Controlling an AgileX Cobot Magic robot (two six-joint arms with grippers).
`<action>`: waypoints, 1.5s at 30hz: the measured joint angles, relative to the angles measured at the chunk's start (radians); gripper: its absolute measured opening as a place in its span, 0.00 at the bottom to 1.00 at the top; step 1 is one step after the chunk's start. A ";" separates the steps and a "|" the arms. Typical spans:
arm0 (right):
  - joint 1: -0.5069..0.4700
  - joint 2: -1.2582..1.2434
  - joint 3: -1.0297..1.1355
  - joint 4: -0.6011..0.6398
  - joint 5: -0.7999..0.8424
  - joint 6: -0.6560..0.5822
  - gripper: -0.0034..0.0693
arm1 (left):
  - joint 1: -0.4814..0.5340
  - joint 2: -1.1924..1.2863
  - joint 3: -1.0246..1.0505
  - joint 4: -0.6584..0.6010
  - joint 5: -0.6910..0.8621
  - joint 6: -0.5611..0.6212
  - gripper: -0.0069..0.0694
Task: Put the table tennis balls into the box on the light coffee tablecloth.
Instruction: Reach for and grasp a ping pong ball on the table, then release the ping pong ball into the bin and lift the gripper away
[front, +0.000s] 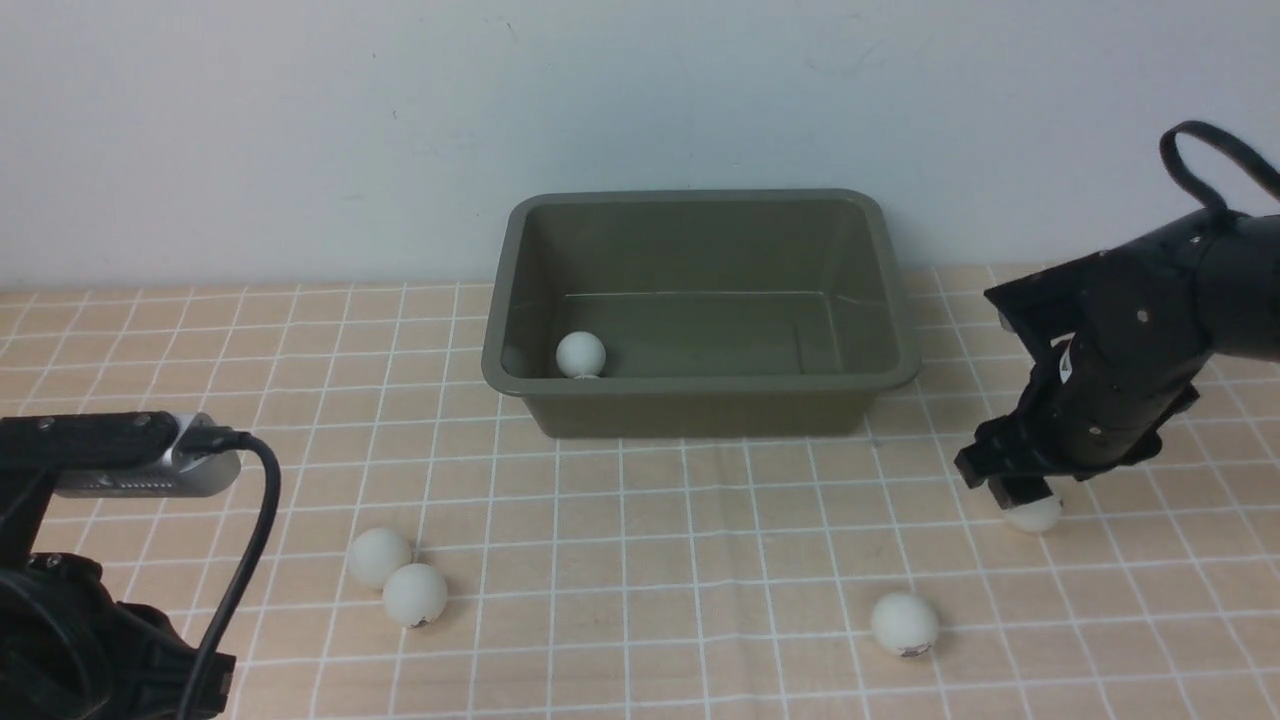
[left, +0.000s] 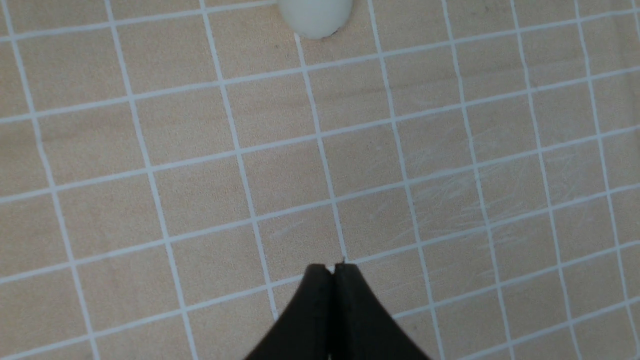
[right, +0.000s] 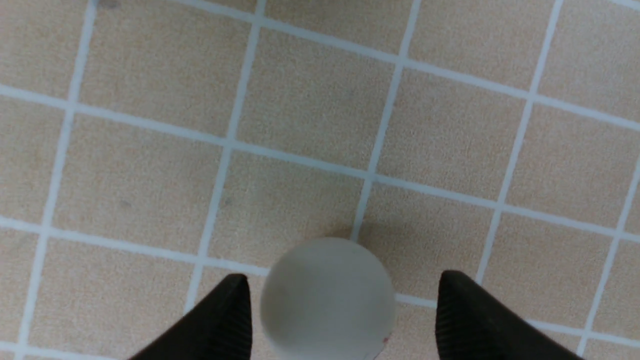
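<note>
The right hand (right: 342, 277) stood open astride a ball (right: 327, 300) on the tablecloth (front: 700, 520), seemingly ready to pinch it for the box (front: 690, 388), where a lone ball (front: 581, 354) already lay. The left hand (left: 332, 267) hung closed and empty.

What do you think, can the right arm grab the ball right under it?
Probably yes. The right gripper is open, and the ball sits between its jaws on the tablecloth, with nothing else in the way.

front camera wide, wrist cameras close above shared tablecloth (front: 700, 560).
</note>
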 joint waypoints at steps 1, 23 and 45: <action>-0.001 0.003 0.000 0.005 -0.001 0.000 0.67 | 0.000 0.000 0.000 0.000 0.001 0.000 0.00; -0.004 0.039 -0.001 0.041 -0.022 -0.040 0.54 | 0.000 0.000 0.000 0.000 0.009 0.003 0.00; -0.004 -0.033 -0.494 0.255 0.247 -0.180 0.54 | 0.000 0.000 0.000 0.000 0.008 0.003 0.00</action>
